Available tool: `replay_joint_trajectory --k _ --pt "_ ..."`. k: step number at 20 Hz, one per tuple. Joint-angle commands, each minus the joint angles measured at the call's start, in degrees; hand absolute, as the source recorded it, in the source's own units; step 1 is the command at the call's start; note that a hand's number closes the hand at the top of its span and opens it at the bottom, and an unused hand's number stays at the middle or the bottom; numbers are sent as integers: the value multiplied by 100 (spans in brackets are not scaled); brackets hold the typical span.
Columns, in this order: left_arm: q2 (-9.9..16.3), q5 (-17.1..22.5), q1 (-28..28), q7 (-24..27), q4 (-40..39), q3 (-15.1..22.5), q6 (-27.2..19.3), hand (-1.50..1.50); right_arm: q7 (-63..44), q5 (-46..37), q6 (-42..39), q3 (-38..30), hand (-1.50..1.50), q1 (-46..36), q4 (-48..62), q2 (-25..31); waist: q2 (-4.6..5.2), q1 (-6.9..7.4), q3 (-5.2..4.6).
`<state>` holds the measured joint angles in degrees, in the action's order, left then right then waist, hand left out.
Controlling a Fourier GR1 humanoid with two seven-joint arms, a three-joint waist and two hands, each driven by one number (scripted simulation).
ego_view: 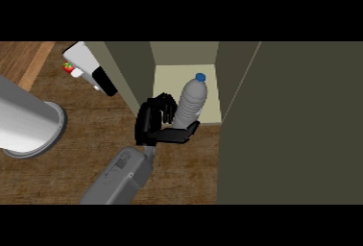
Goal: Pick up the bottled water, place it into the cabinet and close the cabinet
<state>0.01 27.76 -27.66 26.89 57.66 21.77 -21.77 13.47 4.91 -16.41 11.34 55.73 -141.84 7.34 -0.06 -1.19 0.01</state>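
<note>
One hand shows in the head view, and which of the two it is you cannot settle from this angle. At far left a large grey metal cylinder (28,122) lies on the brown wooden counter (78,103), with a white and black box-shaped appliance (90,72) further back. Just right of that you see the black hand (157,122), its fingers and thumb curled round the lower body of the clear plastic water bottle with a blue cap (193,98). The bottle sits immediately right of the palm, long axis roughly upright, cap end away from you, its base at the front edge of the cream shelf (170,77) inside the olive-green cabinet (131,72). Furthest right, the dark open cabinet door (297,125) fills the view. You likely need to release and withdraw leftward before closing.
</note>
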Motion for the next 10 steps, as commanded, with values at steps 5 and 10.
replay_joint_trajectory --k 5,10 --pt "-1 -188 -1507 -814 -832 -24 -781 150 77 621 -181 -166 -150 362 -349 21 3 -58 1" --pt "-1 457 -2244 -503 -1899 -135 -1161 150 -128 587 -190 -167 -150 70 -422 1 53 -173 -4"
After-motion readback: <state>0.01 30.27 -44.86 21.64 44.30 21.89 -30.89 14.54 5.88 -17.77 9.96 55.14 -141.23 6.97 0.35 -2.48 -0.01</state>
